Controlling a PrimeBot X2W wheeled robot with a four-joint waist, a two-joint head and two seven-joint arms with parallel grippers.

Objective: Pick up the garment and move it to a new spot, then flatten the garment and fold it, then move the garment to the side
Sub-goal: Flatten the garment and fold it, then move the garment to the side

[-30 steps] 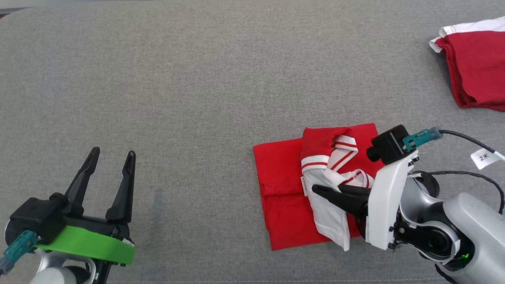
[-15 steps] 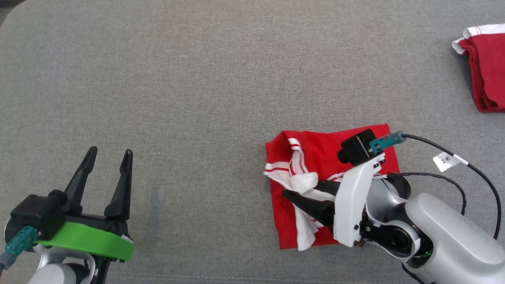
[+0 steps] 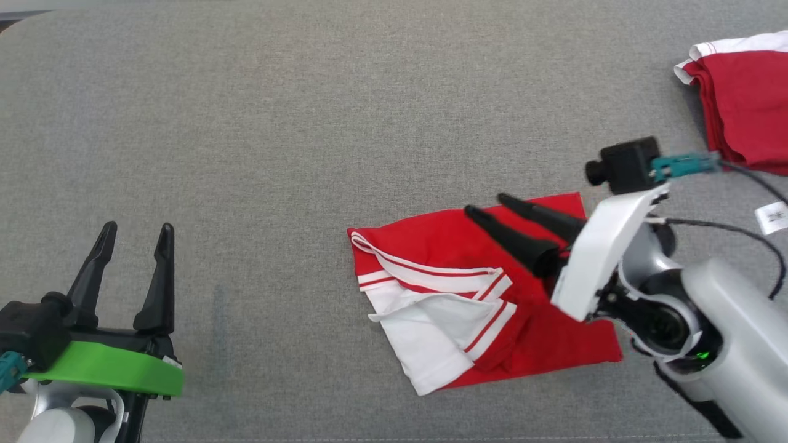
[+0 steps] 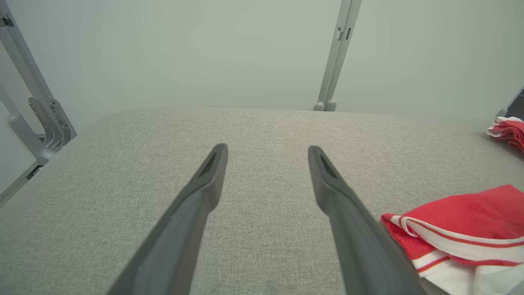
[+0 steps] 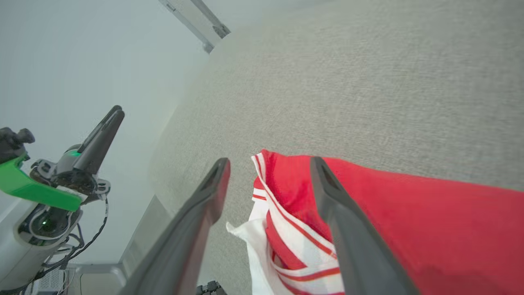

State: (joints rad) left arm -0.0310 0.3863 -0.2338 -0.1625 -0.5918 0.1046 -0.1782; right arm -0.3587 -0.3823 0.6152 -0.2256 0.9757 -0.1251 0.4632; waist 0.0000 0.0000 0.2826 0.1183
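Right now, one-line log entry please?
garment: rumpled on grey surface | right gripper: open, empty, above garment | left gripper: open, empty, apart from garment | second red garment: at far right

Holds left gripper low at lower left, fingers spread, pointing up. Angles right gripper up-left, fingers apart, empty.

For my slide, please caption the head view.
Right gripper open over the red-and-white garment; left gripper open at lower left.
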